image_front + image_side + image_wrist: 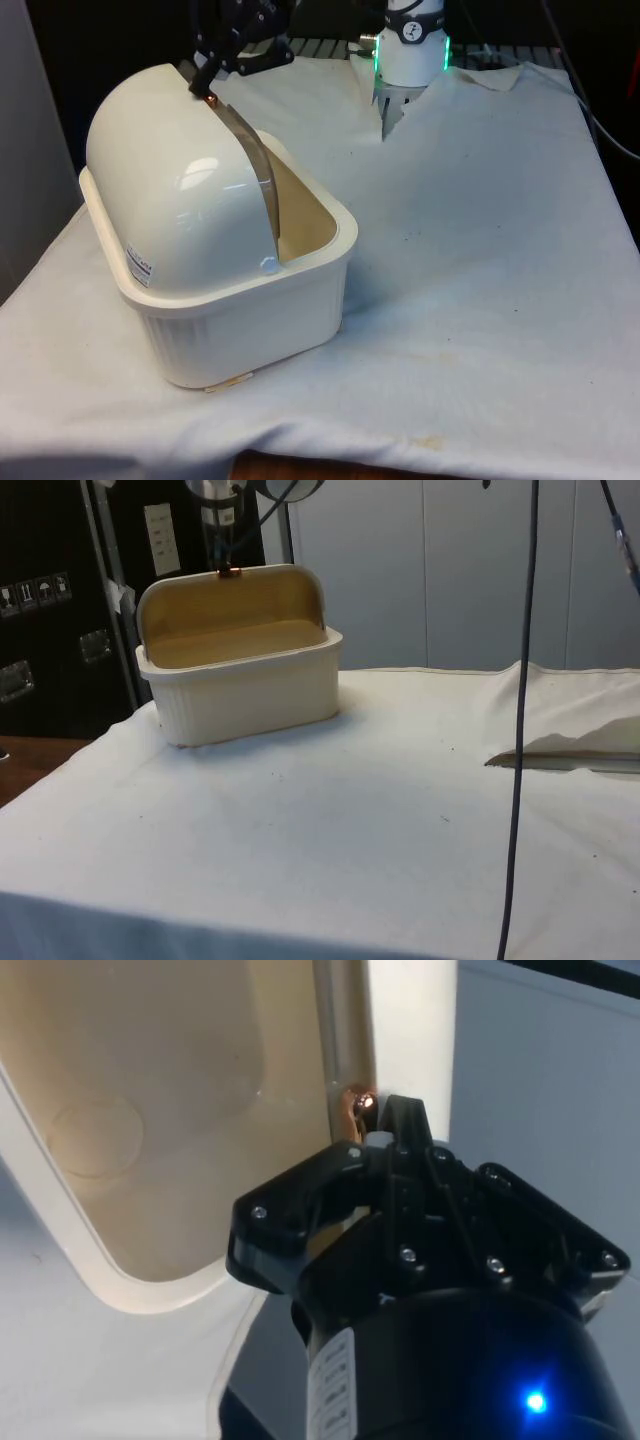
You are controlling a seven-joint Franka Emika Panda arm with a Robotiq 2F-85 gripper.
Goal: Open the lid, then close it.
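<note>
1. My hand [207, 88] is at the top of the bread box [215, 240], right at the upper edge of its rolled-back lid [175, 170].
2. I hold a small copper-coloured knob [209, 97] on that edge; in the wrist view the knob [360, 1103] sits at the tip of my fingers [405, 1120].
3. My fingers seem to be together around this knob, but how tightly they are clamped on it I cannot tell for sure, because the body of my hand covers them.
4. The bread box is cream-white and stands on the surface [480, 250], which is under a white cloth, at the front view's left.
5. In the front view the box turns an end wall to the camera, and the lid lies over the rear half of the box.
6. The lid is open: in the side view I see the yellowish inside of the box [235, 640] and the arched lid [235, 595] standing above the rear rim.
7. A thin translucent edge of the lid [255, 165] curves down to a small white pivot [268, 265] on the end wall.
8. The lower body of the box has fine vertical ribs [250, 695], and a small label [140, 268] is stuck on the back.
</note>
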